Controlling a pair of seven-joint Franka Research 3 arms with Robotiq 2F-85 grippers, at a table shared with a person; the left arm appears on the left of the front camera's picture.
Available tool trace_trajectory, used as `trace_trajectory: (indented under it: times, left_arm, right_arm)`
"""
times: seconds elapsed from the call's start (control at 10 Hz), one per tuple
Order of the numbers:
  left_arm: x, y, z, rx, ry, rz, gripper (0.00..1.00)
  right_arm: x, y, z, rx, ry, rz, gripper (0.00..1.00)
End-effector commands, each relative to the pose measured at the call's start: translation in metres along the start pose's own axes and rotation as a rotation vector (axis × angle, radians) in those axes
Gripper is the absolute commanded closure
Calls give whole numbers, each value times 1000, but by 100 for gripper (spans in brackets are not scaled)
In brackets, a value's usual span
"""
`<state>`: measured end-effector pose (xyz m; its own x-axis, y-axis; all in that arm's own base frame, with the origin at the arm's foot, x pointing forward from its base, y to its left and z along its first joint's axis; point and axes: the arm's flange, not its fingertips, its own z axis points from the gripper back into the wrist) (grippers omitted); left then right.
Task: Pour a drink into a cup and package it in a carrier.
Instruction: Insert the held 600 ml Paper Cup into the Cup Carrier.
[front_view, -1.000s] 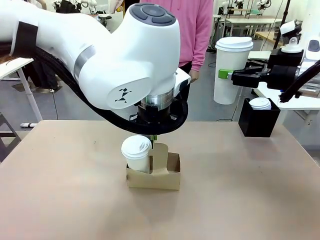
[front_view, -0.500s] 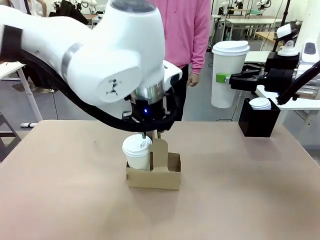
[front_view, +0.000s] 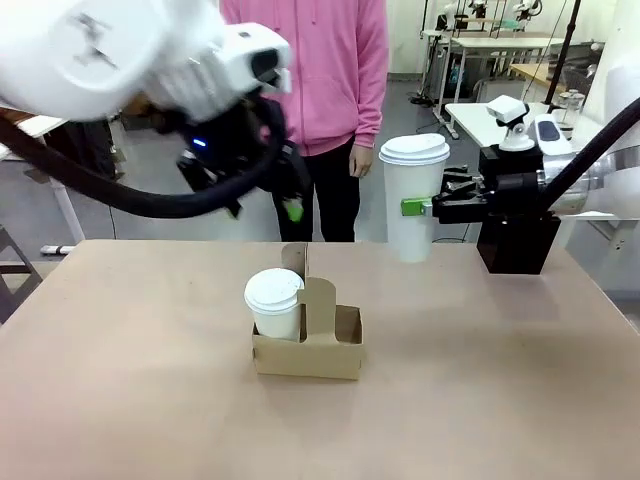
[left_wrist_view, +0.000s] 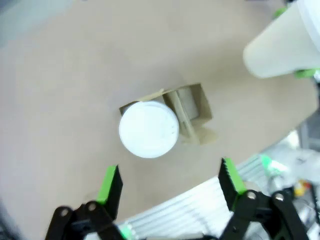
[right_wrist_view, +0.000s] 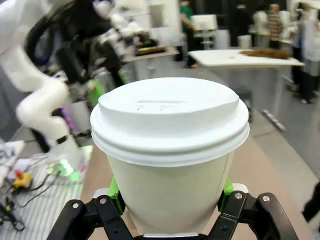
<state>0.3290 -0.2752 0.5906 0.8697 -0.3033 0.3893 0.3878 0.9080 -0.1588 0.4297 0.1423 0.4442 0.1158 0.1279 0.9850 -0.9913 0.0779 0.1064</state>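
Two lidded cups are counted: a tall cup and a shorter cup. One cardboard carrier and one black box are seen

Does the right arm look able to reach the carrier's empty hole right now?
Probably yes: the empty hole of the carrier lies toward the right gripper, which holds the cup, and the left gripper hangs above, jaws open.

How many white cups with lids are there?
2. A short cup sits in the cardboard carrier; the right gripper holds a tall cup aloft. Another may hide behind that arm.
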Motion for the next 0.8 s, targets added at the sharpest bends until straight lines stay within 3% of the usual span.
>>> trace_trajectory:
  times: [0.0,0.1,0.3,0.4,0.7]
  left_arm:
    - [-29,66,7,-161,22,-205,0]
    - [-41,83,9,-201,-15,-247,0]
    - [-46,81,1,-125,-89,-259,0]
    - [-32,86,14,-158,-37,-238,0]
    - [-40,91,10,-146,-48,-264,0]
  right_arm:
    - [-7,-20,0,128,-27,47,20]
    - [-16,-21,-3,137,-30,66,20]
    - [-17,-12,-7,108,-13,21,20]
    - [-17,-12,-7,108,-13,21,20]
    - [-23,-17,-5,119,-11,25,20]
